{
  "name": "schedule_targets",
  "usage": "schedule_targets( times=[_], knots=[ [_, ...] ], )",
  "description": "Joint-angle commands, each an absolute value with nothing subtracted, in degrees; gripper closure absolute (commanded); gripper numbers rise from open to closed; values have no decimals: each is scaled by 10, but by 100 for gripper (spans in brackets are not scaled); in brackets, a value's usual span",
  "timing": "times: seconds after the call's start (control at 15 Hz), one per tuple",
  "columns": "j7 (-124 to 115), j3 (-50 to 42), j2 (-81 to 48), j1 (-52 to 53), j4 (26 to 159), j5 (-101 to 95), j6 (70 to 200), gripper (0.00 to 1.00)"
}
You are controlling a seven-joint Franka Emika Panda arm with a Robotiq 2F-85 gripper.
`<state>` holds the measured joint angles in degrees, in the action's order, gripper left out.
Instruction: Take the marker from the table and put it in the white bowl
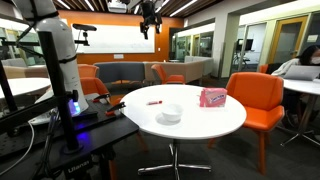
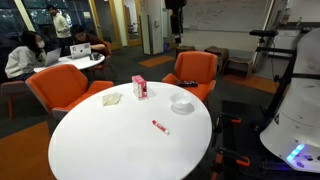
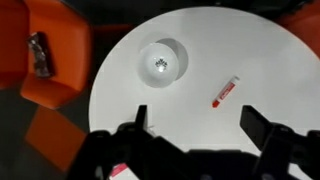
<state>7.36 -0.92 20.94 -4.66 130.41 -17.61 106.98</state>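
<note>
Hovering way up over the table (image 1: pixel 205 128), your gripper (image 1: pixel 148 22) hangs near the ceiling lights in an exterior view, well clear of everything below. From the wrist view you're looking straight down, and the two dark fingers (image 3: pixel 141 118) stand wide apart with nothing between them but bare tabletop, so the gripper (image 3: pixel 197 125) isn't holding anything.

The marker (image 3: pixel 224 92) is lying flat on the white top, white with red markings and a red cap, tilted on a diagonal. In the wrist view it sits right of and a bit below the white bowl (image 3: pixel 163 61), near it but not touching. You can catch the same thing in both exterior views: marker (image 2: pixel 160 126) out on the open tabletop, white bowl (image 2: pixel 183 104) a little way off, clear gap between them. From the opposite side the marker (image 1: pixel 154 102) is a tiny red sliver next to the bowl (image 1: pixel 170 113).

The bowl looks to have nothing in it apart from a small glint at the bottom.

A pink packet (image 2: pixel 139 87) stands upright on the table, well apart from the marker, with a flat white napkin (image 2: pixel 112 98) beside it. Orange chairs (image 2: pixel 190 68) ring the table.
</note>
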Motion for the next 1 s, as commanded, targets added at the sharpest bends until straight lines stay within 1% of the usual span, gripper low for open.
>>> schedule_targets(
  times=[0.0, 0.27, 0.6, 0.93],
  knots=[
    [30, -38, 205, -43, 1327, -123, 1142, 0],
    [-7, -65, 159, -51, 1371, -46, 1267, 0],
    [0, -79, 30, -48, 1401, 84, 1440, 0],
    [21, -57, -117, -56, 1379, 162, 1525, 0]
  ],
)
